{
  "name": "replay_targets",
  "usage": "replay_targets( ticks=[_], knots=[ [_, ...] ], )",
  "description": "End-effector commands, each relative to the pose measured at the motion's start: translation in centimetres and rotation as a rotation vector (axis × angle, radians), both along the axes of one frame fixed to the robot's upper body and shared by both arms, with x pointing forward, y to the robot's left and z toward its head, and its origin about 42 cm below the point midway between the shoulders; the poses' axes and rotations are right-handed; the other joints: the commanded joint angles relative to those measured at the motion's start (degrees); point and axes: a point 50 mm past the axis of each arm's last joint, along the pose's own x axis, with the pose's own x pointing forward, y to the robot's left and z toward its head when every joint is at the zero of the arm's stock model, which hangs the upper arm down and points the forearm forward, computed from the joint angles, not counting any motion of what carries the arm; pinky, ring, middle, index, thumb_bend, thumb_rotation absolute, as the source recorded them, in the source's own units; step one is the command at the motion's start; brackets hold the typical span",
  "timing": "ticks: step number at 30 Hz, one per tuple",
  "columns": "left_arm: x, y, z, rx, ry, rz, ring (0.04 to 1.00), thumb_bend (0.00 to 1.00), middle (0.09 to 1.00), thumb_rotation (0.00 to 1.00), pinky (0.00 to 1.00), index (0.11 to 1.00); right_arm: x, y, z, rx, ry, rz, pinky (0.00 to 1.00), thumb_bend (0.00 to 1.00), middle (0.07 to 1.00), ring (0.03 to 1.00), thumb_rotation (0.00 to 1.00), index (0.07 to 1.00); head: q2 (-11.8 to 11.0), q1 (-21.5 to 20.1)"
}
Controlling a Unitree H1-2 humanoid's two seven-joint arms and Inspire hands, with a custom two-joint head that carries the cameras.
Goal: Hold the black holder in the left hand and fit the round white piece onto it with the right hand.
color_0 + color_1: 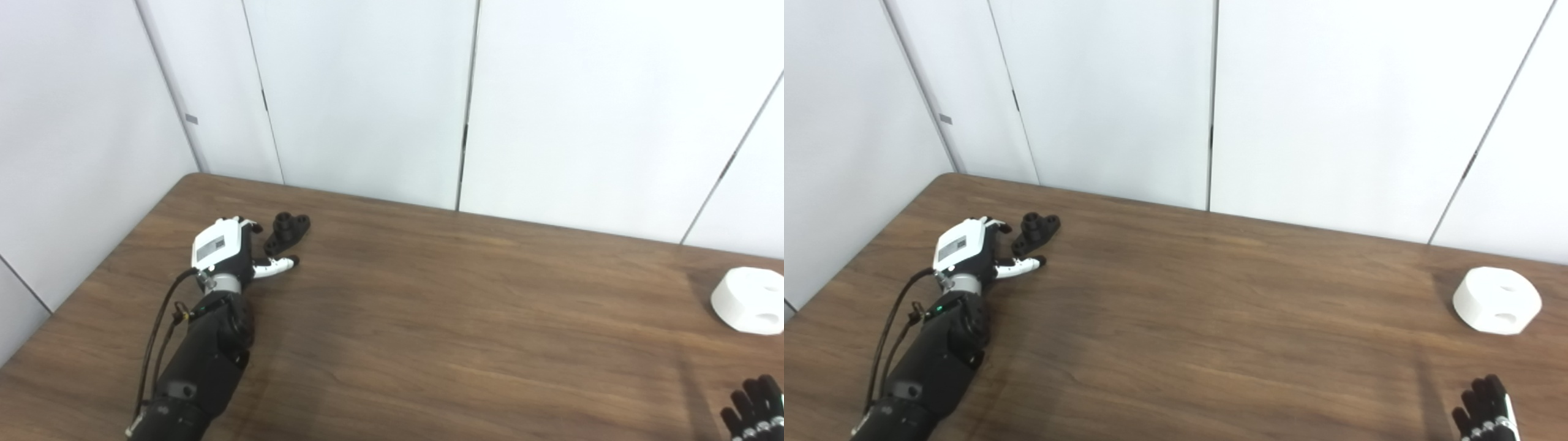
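This looks like a lab or test room rather than a home. A plain wood-grain table stands in a corner of bare white wall panels with dark seams between them. There are no furnishings or decoration in view, though only 1 corner of the room shows.

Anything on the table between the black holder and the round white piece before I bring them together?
No. Between the black holder and the round white piece lies only bare wooden table, seen in both eye views.
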Motion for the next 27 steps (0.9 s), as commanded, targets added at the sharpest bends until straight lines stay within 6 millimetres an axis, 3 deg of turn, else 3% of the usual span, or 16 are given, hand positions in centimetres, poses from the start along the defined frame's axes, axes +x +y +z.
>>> replay_targets(
  ticks=[1, 18, 27],
  knots=[
    [1.5, 0.7, 2.8, 0.058, -0.058, 0.0, 0.984, 0.86, 0.928, 0.46, 1.0, 0.767, -0.8, 0.7, -1.6, 0.034, 0.058, -0.001, 1.0, 0.72, 1.0, 1.0, 1.0, 1.0, 0.1, 0.0],
    [2.8, 0.2, 3.1, 0.03, -0.068, -0.007, 0.963, 0.82, 0.896, 0.43, 1.0, 0.702, -1.0, 0.8, -1.5, 0.05, 0.064, -0.003, 1.0, 0.68, 1.0, 1.0, 1.0, 1.0, 0.4, -0.3],
    [2.3, 0.6, 2.5, 0.005, -0.152, -0.02, 0.925, 0.78, 0.837, 0.28, 1.0, 0.612, -1.1, 0.7, -1.4, 0.053, 0.071, 0.0, 1.0, 0.69, 1.0, 1.0, 1.0, 1.0, 0.7, -0.2]
  ],
)
